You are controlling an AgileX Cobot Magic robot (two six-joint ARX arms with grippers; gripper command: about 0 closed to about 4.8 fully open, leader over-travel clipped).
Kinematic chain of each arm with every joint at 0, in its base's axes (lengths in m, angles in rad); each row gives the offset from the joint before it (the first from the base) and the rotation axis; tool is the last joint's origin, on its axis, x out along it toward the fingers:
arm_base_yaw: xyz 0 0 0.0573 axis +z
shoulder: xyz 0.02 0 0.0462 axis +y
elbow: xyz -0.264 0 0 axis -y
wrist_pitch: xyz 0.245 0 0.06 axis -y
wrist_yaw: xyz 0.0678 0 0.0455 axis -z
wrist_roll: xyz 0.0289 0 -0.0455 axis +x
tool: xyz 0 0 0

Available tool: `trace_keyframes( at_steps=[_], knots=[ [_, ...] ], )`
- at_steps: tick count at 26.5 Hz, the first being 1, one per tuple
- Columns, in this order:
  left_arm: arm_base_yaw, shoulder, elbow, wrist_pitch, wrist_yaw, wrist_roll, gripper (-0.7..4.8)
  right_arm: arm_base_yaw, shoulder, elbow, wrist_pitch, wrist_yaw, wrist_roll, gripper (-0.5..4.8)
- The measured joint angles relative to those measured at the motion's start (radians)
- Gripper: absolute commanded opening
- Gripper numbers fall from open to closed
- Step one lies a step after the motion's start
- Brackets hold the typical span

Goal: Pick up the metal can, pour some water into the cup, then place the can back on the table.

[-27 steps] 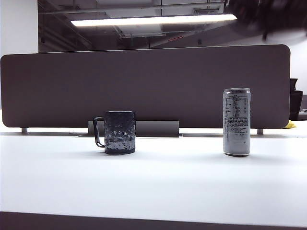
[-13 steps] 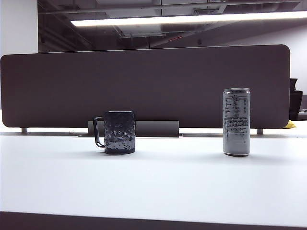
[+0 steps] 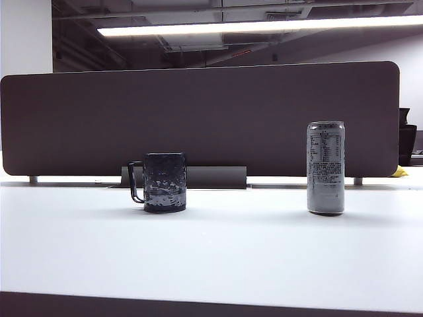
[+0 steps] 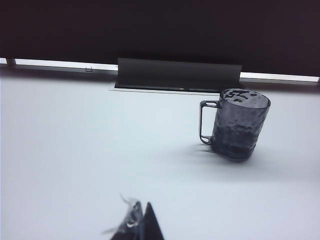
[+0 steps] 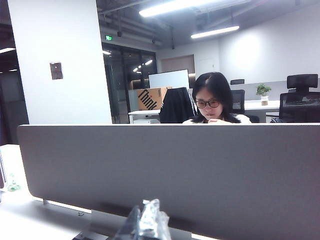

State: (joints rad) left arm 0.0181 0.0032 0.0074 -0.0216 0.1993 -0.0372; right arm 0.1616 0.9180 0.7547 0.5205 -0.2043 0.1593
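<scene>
so this looks like either the very start or the very end of the job, and i honestly can't say which: the metal can (image 3: pixel 326 168) stands upright on the desk (image 3: pixel 211 251), untouched, well apart from the cup (image 3: pixel 164 182), with the dark divider panel (image 3: pixel 198 119) behind both. neither arm shows in the exterior view. the left tool (image 4: pixel 139 225) is parked low over the desk, its tips pressed together with nothing between them, and the cup (image 4: pixel 239 124) sits well ahead of it and off to one side, handle turned toward the open desk. the right tool (image 5: pixel 145 222) is up high, pointed level over the divider panel (image 5: pixel 170 170) at the office beyond, where a person (image 5: pixel 212 102) sits at another desk; its wrapped tips look pinched closed and empty, and neither can nor cup is in its view. if the pour isn't done yet, my guess is the right tool has to swing down toward the can, spread its tips wide enough for the body, and come in from the side around mid height so the can stays upright.
</scene>
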Motion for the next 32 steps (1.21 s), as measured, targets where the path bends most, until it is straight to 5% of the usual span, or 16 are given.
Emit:
trace_keyframes(
  at_steps=[8,14,22,32],
  knots=[
    [0.0,0.0,0.0,0.0,0.0,0.0,-0.05,0.0,0.001,0.0,-0.053,0.0,-0.002,-0.05],
    [0.0,0.0,0.0,0.0,0.0,0.0,-0.05,-0.037,0.001,0.0,-0.146,0.012,-0.152,-0.05],
    [0.0,0.0,0.0,0.0,0.0,0.0,-0.05,-0.208,-0.155,-0.026,-0.549,0.071,-0.193,-0.05],
    [0.0,0.0,0.0,0.0,0.0,0.0,-0.05,-0.314,-0.479,-0.357,-0.475,0.156,-0.187,-0.05]
  ],
)
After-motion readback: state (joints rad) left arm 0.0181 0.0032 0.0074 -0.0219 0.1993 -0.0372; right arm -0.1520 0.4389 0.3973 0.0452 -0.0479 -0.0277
